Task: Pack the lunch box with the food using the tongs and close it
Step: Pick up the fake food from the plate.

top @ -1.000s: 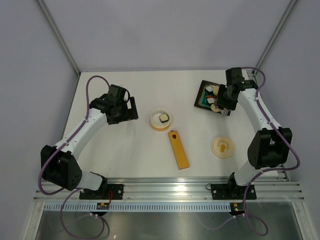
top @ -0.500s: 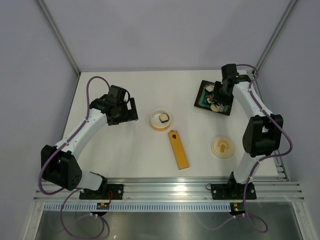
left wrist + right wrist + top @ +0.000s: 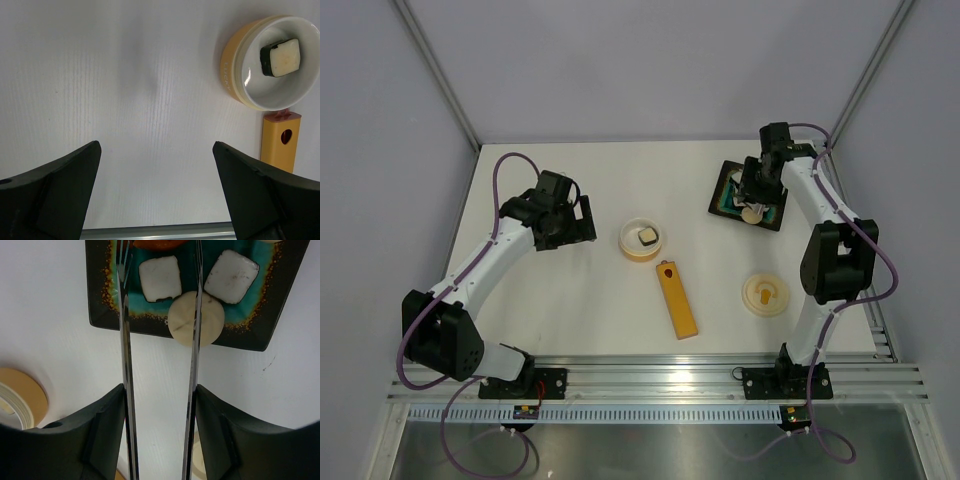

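The lunch box (image 3: 643, 240) (image 3: 230, 65), a cream-yellow bowl, stands mid-table with one dark-edged white piece of food (image 3: 648, 237) (image 3: 281, 57) inside. Its lid (image 3: 765, 295) lies apart at the near right. My right gripper (image 3: 757, 190) (image 3: 160, 390) is part open on the tongs (image 3: 125, 365), whose two silver arms stand spread. Their tips reach over a black tray (image 3: 100, 300) (image 3: 725, 200) with two white blocks (image 3: 159, 278), a cream oval (image 3: 196, 318) on its edge and a reddish bit (image 3: 155, 242). My left gripper (image 3: 575, 225) (image 3: 156, 150) hangs open left of the bowl, with nothing in it.
A long orange-yellow bar (image 3: 677, 298) (image 3: 280, 145) with a red dot lies just in front of the bowl. The tray sits at the back right near the enclosure's corner post. The metal rail (image 3: 650, 375) runs along the near edge.
My right arm has swung back and left, bringing the tongs from the tray's near right edge to over the tray. The tongs' arms stand a little wider. The left arm has not moved.
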